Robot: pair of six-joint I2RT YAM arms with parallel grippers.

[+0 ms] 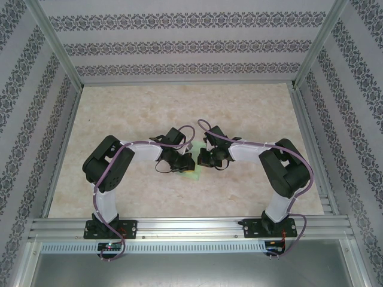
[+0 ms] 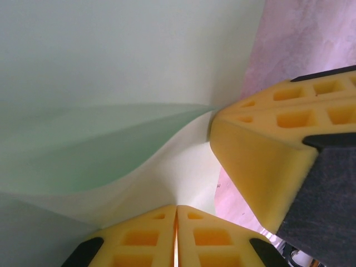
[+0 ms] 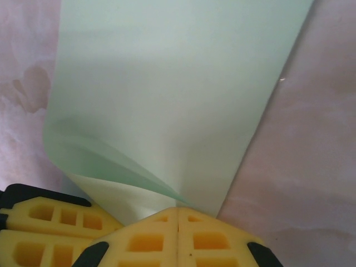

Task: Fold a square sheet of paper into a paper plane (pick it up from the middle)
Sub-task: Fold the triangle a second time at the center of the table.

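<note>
The square sheet of paper (image 2: pixel 111 83) is pale green and bent into a soft curl, with one flap lifted off the table. My left gripper (image 2: pixel 177 208) is shut, and the paper's curled edge runs to the yellow fingertips of my right gripper. My right gripper (image 3: pixel 178 210) is also shut, pinching the paper (image 3: pixel 178 83) where its fold comes to a point. The two grippers meet tip to tip at the table's middle, left gripper (image 1: pixel 182 161) and right gripper (image 1: pixel 206 158), with a sliver of paper (image 1: pixel 191 146) showing between them. The paper plane is not yet folded.
The marbled beige table (image 1: pixel 179 107) has patterned walls at the back and sides and an aluminium rail (image 1: pixel 191 227) along the near edge. Bare tabletop (image 3: pixel 311 167) lies right of the paper. In the left wrist view the right gripper's fingers (image 2: pixel 261 156) crowd in close.
</note>
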